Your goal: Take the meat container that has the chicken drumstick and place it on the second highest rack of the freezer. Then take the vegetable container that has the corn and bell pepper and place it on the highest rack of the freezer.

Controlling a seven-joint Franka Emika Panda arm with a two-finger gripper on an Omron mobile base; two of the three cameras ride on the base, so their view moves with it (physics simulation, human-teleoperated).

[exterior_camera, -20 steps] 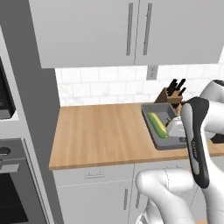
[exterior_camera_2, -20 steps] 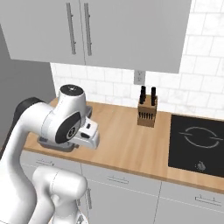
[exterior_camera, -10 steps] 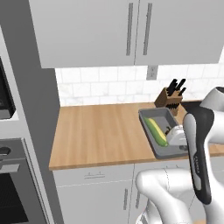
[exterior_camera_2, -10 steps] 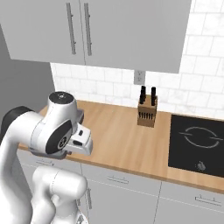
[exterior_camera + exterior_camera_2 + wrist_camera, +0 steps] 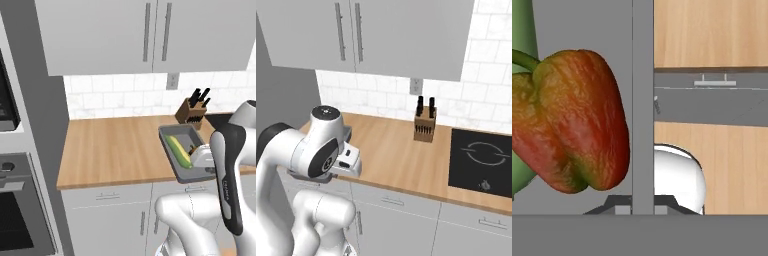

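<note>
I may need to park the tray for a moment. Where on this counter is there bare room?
The wooden counter lies bare from its left end by the tall grey cabinet across to the vegetable container. It gets crowded on the right: the knife block stands by the backsplash, with the black cooktop beyond.

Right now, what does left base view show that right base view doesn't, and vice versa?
Left base view alone: the corn in the grey vegetable container, lifted over the counter's front edge, and an oven at far left. Right base view alone: the ring marked on the black cooktop. Both share the knife block, the wood counter, the white wall cabinets and the tiled backsplash.
</note>
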